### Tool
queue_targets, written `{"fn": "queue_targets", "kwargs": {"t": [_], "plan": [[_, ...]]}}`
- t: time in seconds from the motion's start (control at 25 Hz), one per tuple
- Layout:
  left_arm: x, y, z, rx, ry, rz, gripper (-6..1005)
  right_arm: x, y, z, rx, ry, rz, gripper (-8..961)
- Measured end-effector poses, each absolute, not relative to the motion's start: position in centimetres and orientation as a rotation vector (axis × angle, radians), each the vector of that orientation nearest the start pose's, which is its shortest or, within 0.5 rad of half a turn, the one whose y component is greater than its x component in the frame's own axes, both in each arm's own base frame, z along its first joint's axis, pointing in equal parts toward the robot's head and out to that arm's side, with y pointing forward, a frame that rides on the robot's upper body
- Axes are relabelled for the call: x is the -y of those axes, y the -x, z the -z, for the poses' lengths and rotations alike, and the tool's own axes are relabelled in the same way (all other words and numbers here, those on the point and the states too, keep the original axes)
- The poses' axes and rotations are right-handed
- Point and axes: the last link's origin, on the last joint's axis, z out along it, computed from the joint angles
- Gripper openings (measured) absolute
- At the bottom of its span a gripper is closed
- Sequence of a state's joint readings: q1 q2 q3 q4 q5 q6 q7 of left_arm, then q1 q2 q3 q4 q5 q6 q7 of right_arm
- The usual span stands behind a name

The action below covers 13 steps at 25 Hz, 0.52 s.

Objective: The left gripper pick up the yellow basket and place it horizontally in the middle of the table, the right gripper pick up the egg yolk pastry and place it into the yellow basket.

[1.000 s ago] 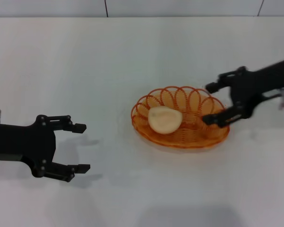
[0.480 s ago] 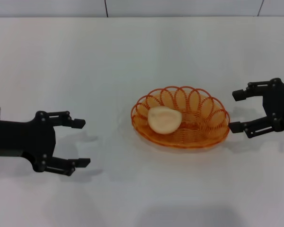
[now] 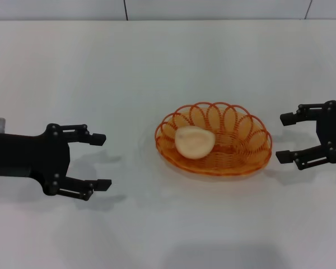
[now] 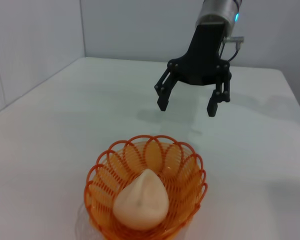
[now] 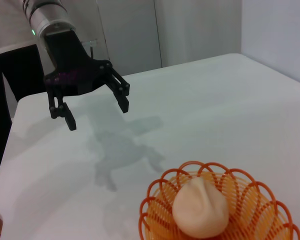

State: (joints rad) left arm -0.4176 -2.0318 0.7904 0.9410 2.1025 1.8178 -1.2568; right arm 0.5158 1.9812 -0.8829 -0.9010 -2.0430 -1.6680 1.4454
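The orange basket (image 3: 235, 147) lies lengthwise across the middle of the white table (image 3: 168, 67). The pale egg yolk pastry (image 3: 195, 142) rests inside its left part. My left gripper (image 3: 102, 160) is open and empty, low over the table to the left of the basket. My right gripper (image 3: 285, 138) is open and empty, just right of the basket, clear of its rim. The left wrist view shows the basket (image 4: 190, 175), the pastry (image 4: 141, 202) and the right gripper (image 4: 187, 105) beyond. The right wrist view shows the basket (image 5: 160, 210), the pastry (image 5: 200, 208) and the left gripper (image 5: 97, 114).
The table's far edge (image 3: 168, 20) meets a grey wall. A dark figure or stand (image 5: 10, 80) shows past the table's edge in the right wrist view.
My right gripper has drawn back to the right, from over the basket's right rim to beside it. My left gripper has shifted slightly right. The pastry and basket have stayed put.
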Motion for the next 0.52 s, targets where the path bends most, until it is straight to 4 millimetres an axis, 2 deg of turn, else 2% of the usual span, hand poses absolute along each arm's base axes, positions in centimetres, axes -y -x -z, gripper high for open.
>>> {"fn": "queue_targets", "kwargs": {"t": [0.52], "plan": [[-29.13,27.03,-4.21,0.183,2.974,0.435,882,-33.62,-24.93,-4.33,-0.310,2.914,-0.373,872]]}}
